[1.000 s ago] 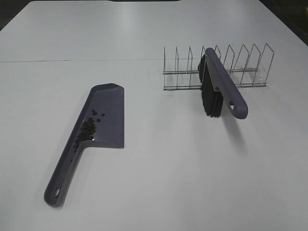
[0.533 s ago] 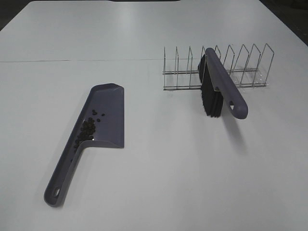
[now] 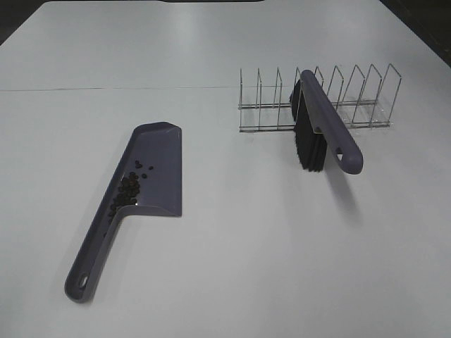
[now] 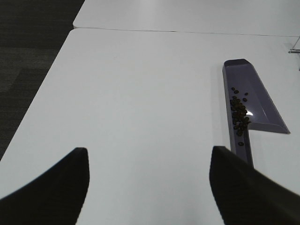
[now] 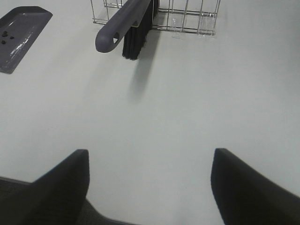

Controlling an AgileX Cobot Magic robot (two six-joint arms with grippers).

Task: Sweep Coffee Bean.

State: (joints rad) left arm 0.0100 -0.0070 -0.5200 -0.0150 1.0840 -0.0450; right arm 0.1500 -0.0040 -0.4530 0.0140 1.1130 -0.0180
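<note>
A purple dustpan (image 3: 151, 172) lies on the white table, handle toward the front left. Several dark coffee beans (image 3: 127, 190) sit inside it along its left wall; they also show in the left wrist view (image 4: 239, 114) and a few in the right wrist view (image 5: 6, 36). A purple brush (image 3: 325, 125) with black bristles (image 3: 309, 144) rests in the wire rack (image 3: 317, 98), handle sticking forward. My left gripper (image 4: 147, 187) is open and empty, well left of the dustpan (image 4: 251, 105). My right gripper (image 5: 149, 187) is open and empty, near the table's front edge, away from the brush (image 5: 123, 24).
The wire rack (image 5: 187, 16) stands at the back right. A thin seam crosses the table (image 3: 232, 232) behind the dustpan. The table's left edge and dark floor (image 4: 28, 61) show in the left wrist view.
</note>
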